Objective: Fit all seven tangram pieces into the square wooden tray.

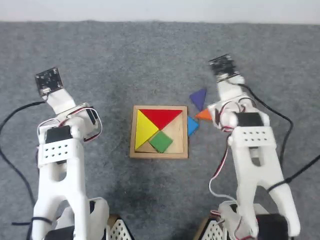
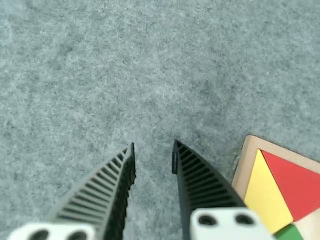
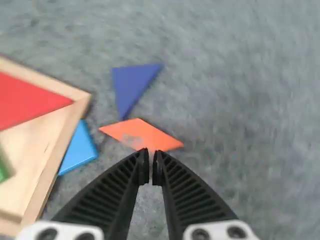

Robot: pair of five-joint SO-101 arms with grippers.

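At left, we see the left tool (image 2: 153, 146) open over bare grey desk (image 1: 100, 60), near the tray (image 1: 159, 156). The tray sits mid-desk between the arms, holding a yellow triangle (image 1: 144, 127), a red triangle (image 1: 160, 117) and a green square (image 1: 160, 141). A blue piece (image 1: 192, 125) lies just beside its right edge. Farther right lie a purple triangle (image 1: 199, 97) and an orange piece (image 1: 204, 114). The right tool (image 3: 150, 151) is closed and empty, its tips just by the orange piece's edge.
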